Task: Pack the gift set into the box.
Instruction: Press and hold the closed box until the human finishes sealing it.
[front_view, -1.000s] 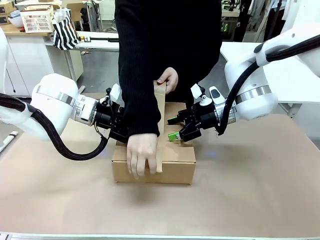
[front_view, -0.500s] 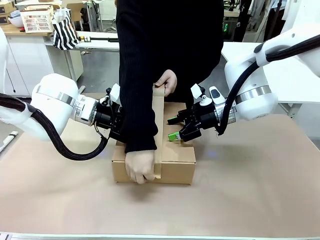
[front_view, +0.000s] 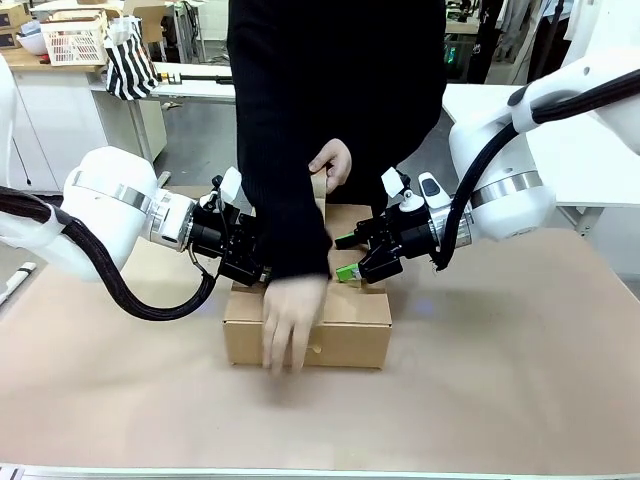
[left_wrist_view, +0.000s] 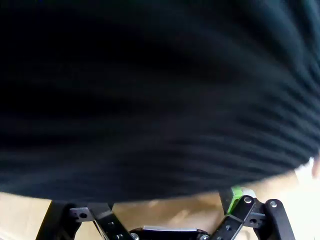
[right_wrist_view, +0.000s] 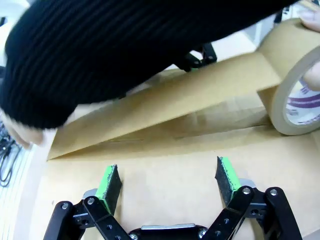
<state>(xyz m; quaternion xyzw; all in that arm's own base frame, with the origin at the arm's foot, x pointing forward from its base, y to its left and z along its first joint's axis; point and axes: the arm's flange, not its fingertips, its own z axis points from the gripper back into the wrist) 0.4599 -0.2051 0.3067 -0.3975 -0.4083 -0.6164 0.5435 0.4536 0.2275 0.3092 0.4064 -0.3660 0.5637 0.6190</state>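
Two robot hands flank the box (front_view: 330, 320) on the desk (front_view: 500, 380): right hand (right_wrist_view: 170, 181) spread wide and empty over the lid, left hand (front_view: 255, 268) also parted, behind a black sleeve (front_view: 285, 150). Person's hand (front_view: 293, 322) holds tan tape; roll (right_wrist_view: 295, 95) print is unreadable.

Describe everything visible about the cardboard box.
The box is plain brown corrugated cardboard, closed, sitting flat on the brown-covered table. A strip of tan tape runs from its top up to a tape roll held in the person's far hand. The person's near hand moves over its front edge, blurred. The left gripper and the open right gripper sit at the left and right of its top; contact cannot be told.
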